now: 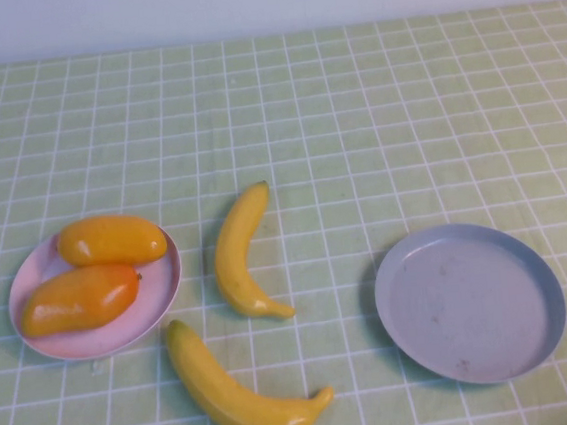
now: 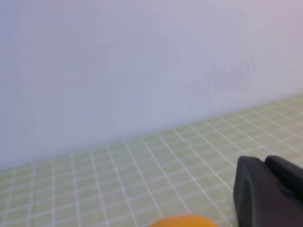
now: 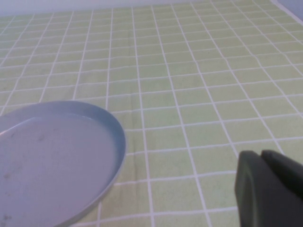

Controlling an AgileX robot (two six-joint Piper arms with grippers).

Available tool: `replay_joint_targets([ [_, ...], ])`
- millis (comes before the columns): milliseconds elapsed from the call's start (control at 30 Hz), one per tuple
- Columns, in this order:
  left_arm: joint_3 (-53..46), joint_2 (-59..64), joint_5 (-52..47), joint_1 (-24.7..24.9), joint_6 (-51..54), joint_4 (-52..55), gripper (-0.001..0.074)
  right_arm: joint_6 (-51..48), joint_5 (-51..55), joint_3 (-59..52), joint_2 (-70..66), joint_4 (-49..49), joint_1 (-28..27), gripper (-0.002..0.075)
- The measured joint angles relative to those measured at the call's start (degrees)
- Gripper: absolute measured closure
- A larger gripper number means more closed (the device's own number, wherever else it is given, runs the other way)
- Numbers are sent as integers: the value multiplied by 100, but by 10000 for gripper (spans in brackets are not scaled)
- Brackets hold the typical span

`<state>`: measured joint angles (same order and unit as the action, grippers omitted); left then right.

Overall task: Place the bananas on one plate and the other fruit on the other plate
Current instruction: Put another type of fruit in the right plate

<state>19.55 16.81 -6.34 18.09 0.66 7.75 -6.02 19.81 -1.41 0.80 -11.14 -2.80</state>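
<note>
A green checked cloth (image 1: 374, 113) with white lines covers the whole table. On it lie two plates, two bananas and two mangoes.

The grey-blue plate (image 1: 470, 302) is the biggest thing. It is round, shallow and smooth, and it sits on the right side with nothing in it. The pink plate (image 1: 160, 285) sits on the left and is a bit smaller.

The big banana (image 1: 243, 400) lies at the near edge, long, curved and shiny yellow with a green tip. The small banana (image 1: 241, 257) lies just behind it, between the two plates. Both rest on the cloth, not on a plate.

The two mangoes are fat, oval and glossy. The orange-red mango (image 1: 79, 298) and the yellow mango (image 1: 111, 240) lie side by side on the pink plate.

The left gripper (image 2: 270, 191) is black and closed, holding nothing, up in front of the mangoes. The right gripper (image 3: 270, 187) is also closed and holding nothing, just beside the grey-blue plate.
</note>
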Motion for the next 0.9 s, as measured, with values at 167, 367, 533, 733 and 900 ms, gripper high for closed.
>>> replay_joint_targets([
  [167, -844, -841, 748, -1019, 102, -236, 731, 0, 0, 0, 0, 0, 0, 741],
  [367, -1417, -1398, 747, -1548, 76, -479, 731, 0, 0, 0, 0, 0, 0, 741],
  [533, -1926, -1709, 634, -1552, -20, -515, 731, 0, 0, 0, 0, 0, 0, 741],
  [733, -2097, -1733, 77, -1561, -241, -515, 731, 0, 0, 0, 0, 0, 0, 741],
  [900, -2097, -1742, -727, -1561, -263, -515, 731, -10, 0, 0, 0, 0, 0, 741],
])
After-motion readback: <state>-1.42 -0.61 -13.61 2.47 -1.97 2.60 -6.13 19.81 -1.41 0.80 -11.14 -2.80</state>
